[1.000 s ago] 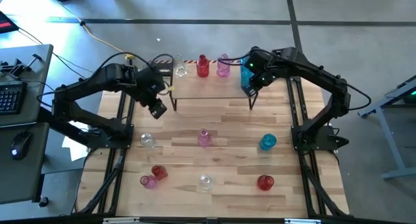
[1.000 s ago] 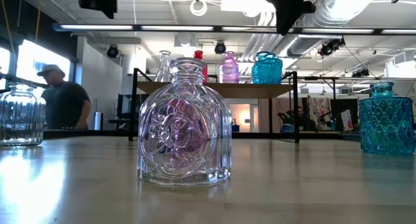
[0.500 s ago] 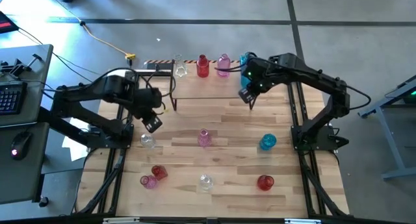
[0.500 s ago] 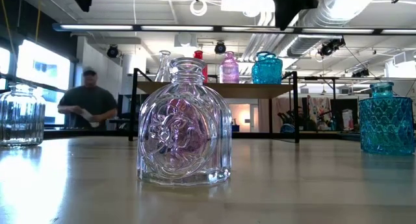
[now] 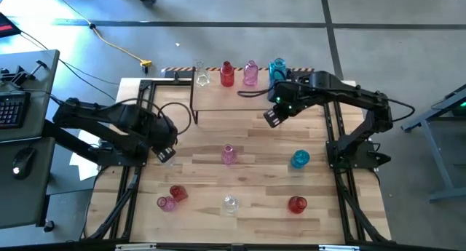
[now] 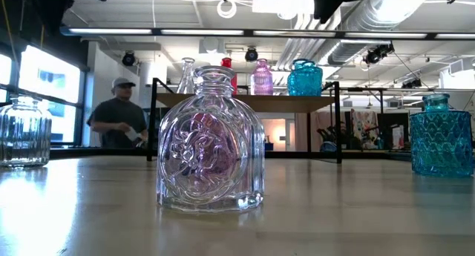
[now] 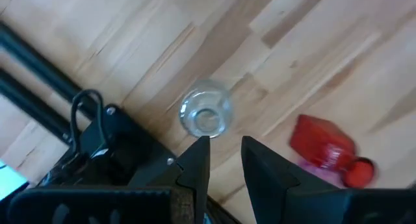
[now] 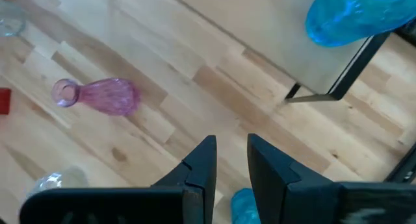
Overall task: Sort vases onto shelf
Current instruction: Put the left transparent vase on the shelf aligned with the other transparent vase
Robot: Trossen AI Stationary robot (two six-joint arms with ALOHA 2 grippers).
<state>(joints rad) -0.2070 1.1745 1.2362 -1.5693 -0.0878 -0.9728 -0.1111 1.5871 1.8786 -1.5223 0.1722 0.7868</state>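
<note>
High view: the shelf [image 5: 234, 98] at the table's far edge carries four vases in a row, clear, red, pink and blue vase [image 5: 277, 68], likely grouped by colour order. The left gripper [image 5: 167, 150] hangs over a clear vase [image 5: 166, 158] on the table; the right gripper [image 5: 271, 117] hovers just off the shelf's front.
Low view: a clear embossed vase [image 6: 211, 145] fills the foreground, the shelf behind it; both grippers are partly in sight at the top edge here, and a person stands in the room beyond.
Left wrist view: the fingers [image 7: 197, 165] stand a narrow gap apart, empty, just short of the clear vase, apparently lining up to pick it.
Right wrist view: narrow gap, nothing held; a pink vase [image 8: 97, 95] on the table and the blue vase on the shelf.
</note>
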